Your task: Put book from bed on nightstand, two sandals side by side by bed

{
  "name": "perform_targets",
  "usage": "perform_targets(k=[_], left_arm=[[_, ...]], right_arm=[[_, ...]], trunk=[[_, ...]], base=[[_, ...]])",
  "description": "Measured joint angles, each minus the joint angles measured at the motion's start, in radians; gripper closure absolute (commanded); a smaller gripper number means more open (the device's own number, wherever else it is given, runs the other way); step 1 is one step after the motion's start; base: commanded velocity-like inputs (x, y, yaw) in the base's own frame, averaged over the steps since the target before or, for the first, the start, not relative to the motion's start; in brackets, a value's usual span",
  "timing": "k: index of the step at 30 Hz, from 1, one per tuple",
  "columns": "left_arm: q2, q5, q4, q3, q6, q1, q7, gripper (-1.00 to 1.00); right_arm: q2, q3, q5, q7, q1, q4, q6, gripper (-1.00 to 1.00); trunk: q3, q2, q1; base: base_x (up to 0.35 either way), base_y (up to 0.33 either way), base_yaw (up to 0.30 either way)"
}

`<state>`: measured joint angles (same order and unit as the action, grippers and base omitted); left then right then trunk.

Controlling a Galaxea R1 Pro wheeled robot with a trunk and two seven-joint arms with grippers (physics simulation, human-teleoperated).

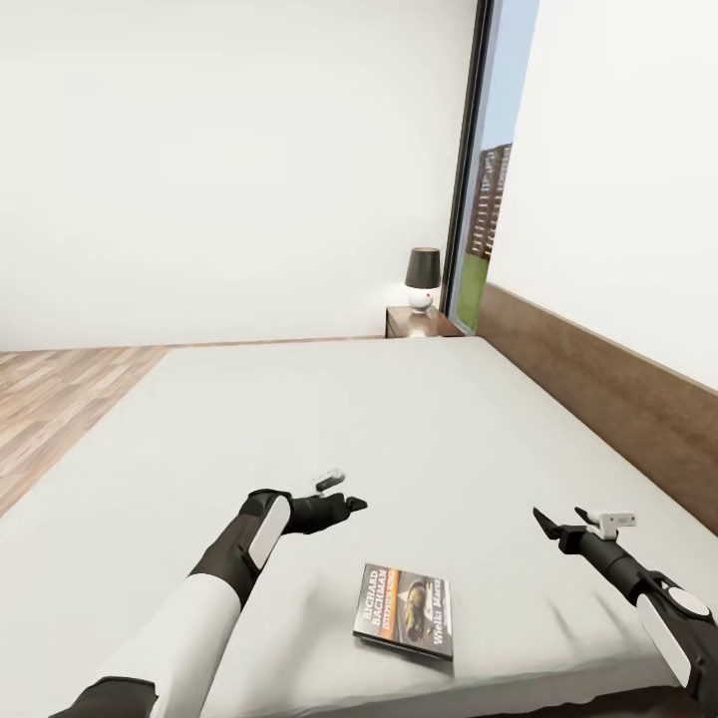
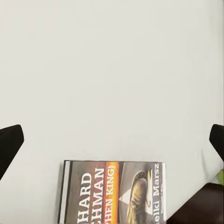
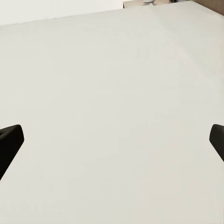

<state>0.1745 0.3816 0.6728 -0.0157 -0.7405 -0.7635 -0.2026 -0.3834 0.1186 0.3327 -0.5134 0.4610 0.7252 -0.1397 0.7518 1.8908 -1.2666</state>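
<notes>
The book (image 1: 404, 610), dark with white "RICHARD BACHMAN" lettering and an orange band, lies flat on the off-white mattress of the bed (image 1: 329, 429), close to its near edge. My left gripper (image 1: 354, 504) hovers open just beyond the book, slightly to its left. In the left wrist view the book (image 2: 114, 191) lies at the bottom of the frame, below the spread fingertips (image 2: 9, 144). My right gripper (image 1: 543, 524) is open above bare mattress, to the right of the book. The nightstand (image 1: 419, 321) stands at the bed's far corner. The sandals are out of view.
A dark-shaded lamp (image 1: 422, 279) stands on the nightstand beside the tall window (image 1: 489, 179). The brown headboard (image 1: 598, 389) runs along the right wall. Wood-plank floor (image 1: 60, 389) lies to the left of the bed.
</notes>
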Motion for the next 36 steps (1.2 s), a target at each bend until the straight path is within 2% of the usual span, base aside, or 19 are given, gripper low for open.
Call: perform_targets(k=[2, 5, 7, 15, 24, 32, 36], left_arm=[[0.000, -0.001, 0.000, -0.044, 0.011, 0.000, -0.018, -1.00], [0.000, -0.002, 0.000, -0.070, 0.040, 0.000, -0.024, -1.00], [0.000, -0.002, 0.000, -0.075, 0.048, 0.000, -0.025, -1.00], [0.000, -0.002, 0.000, -0.080, 0.054, 0.000, -0.026, -1.00], [0.000, -0.002, 0.000, -0.081, 0.055, 0.000, -0.025, -1.00], [0.000, -0.001, 0.000, -0.081, 0.054, 0.000, -0.024, -1.00], [0.000, -0.001, -0.001, -0.081, 0.055, 0.000, -0.025, -1.00]], right_arm=[[0.000, 0.000, 0.000, 0.000, 0.000, 0.000, 0.000, -1.00], [0.000, 0.000, 0.000, 0.000, 0.000, 0.000, 0.000, -1.00], [0.000, 0.000, 0.000, 0.000, 0.000, 0.000, 0.000, -1.00], [0.000, 0.000, 0.000, 0.000, 0.000, 0.000, 0.000, -1.00], [0.000, 0.000, 0.001, -0.001, 0.000, 0.000, 0.000, -1.00], [0.000, 0.000, 0.002, -0.001, 0.000, 0.000, 0.000, -1.00], [0.000, 0.000, 0.001, -0.001, 0.000, 0.000, 0.000, -1.00]], trunk=[[0.000, 0.000, 0.000], [0.000, 0.000, 0.000], [0.000, 0.000, 0.000], [0.000, 0.000, 0.000], [0.000, 0.000, 0.000], [0.000, 0.000, 0.000], [0.000, 0.000, 0.000]], base=[[0.023, 0.000, 0.000], [0.008, -0.002, 0.000], [0.003, -0.041, 0.000], [0.001, -0.033, 0.000], [0.000, -0.203, 0.000], [0.004, -0.038, 0.000], [0.195, -0.105, 0.000]])
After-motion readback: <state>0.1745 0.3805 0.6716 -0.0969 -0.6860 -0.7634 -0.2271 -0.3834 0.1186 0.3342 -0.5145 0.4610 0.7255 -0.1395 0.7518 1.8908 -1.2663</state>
